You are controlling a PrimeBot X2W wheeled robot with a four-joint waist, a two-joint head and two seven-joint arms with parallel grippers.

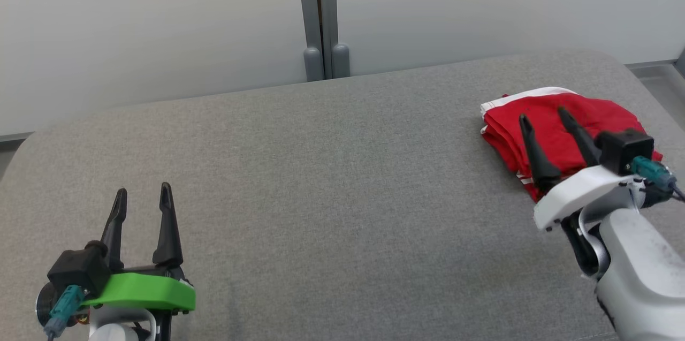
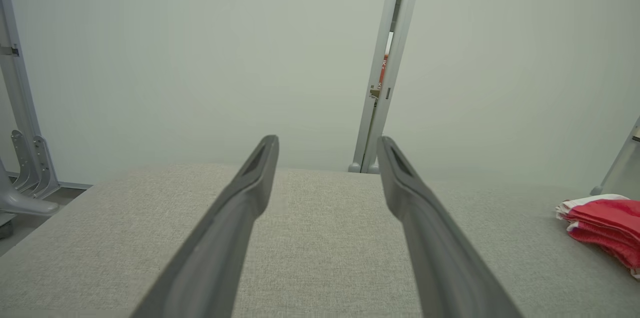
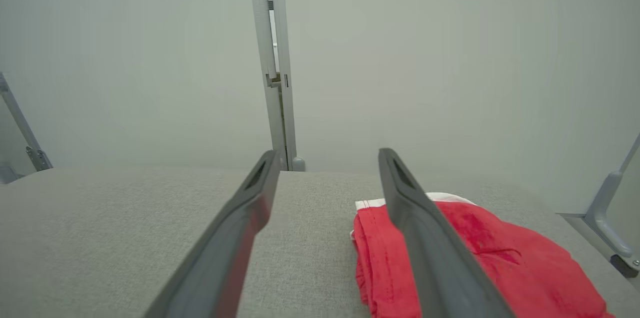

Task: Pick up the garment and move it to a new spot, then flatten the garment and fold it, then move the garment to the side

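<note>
Folded red garment [image 1: 599, 113] is lying at the table's [image 1: 342, 180] right end. Right gripper [image 1: 542, 115], above it, and left gripper [image 1: 143, 189] are gaping wide, empty.

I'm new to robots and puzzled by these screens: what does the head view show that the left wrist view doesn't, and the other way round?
Head view adds: the right claw, open, at the red garment, and the green mount at the base of the left claw. Left wrist view adds: grey bracket feet near the floor at its left edge, and a glimpse of orange through the gap in the grey post. Both share: the grey padded surface, the garment at its right end, the pale wall, the post, and the left claw, open.
</note>
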